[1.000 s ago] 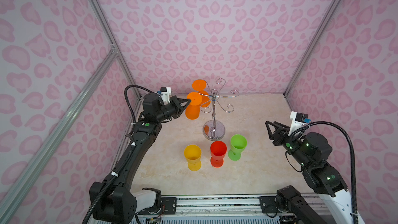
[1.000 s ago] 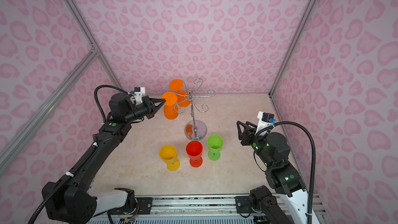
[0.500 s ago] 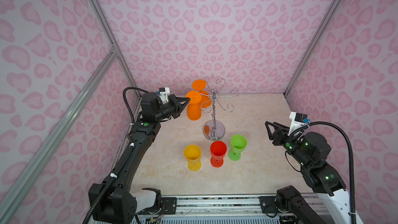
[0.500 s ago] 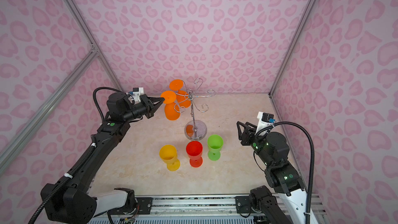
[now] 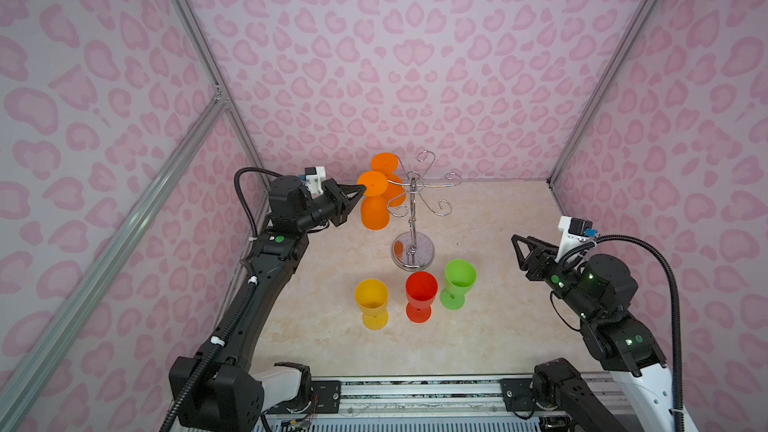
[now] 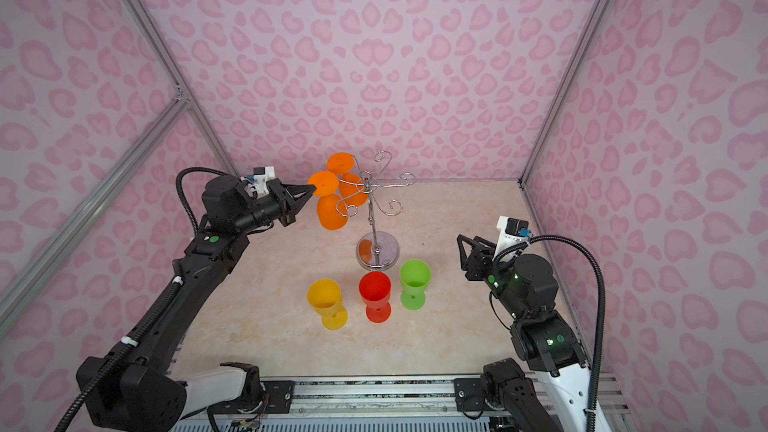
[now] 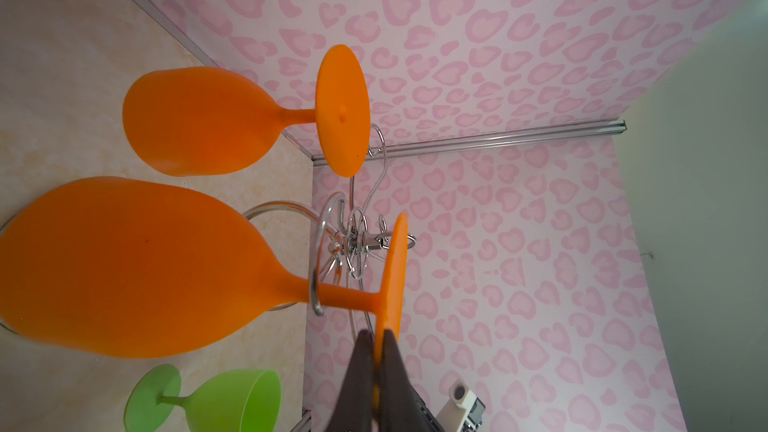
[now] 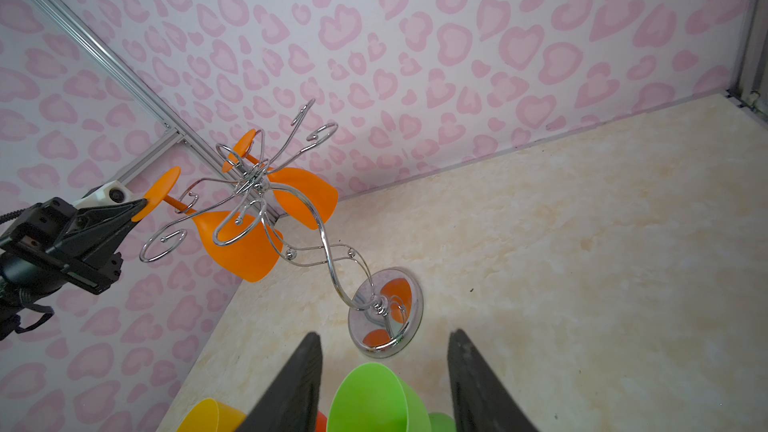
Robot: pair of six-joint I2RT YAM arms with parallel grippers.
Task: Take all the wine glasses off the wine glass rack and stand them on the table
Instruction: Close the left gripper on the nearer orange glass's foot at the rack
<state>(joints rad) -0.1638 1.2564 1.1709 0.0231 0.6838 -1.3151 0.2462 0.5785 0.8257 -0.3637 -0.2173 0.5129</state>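
The chrome wine glass rack [image 5: 411, 218] [image 6: 375, 222] [image 8: 291, 218] stands mid-table, and two orange wine glasses hang upside down on its left arms. My left gripper [image 5: 362, 189] [image 6: 311, 189] [image 7: 376, 338] is shut on the foot rim of the nearer orange wine glass [image 5: 374, 211] [image 6: 331, 211] [image 7: 124, 263]. That glass's stem still passes through a wire loop of the rack. The second orange glass [image 5: 384, 162] [image 7: 199, 122] hangs behind it. My right gripper [image 5: 517, 253] [image 6: 461, 255] [image 8: 384, 334] is open at the right, holding nothing and pointing toward the rack's base.
A yellow glass [image 5: 371, 301], a red glass [image 5: 421, 295] and a green glass [image 5: 458, 282] stand upright on the marble table [image 5: 498, 326] in front of the rack. The green one lies just below my right fingers in the right wrist view. Pink patterned walls enclose the table.
My left gripper has drawn slightly upward with the orange glass's foot, tilting the glass a little. The right arm has not moved.
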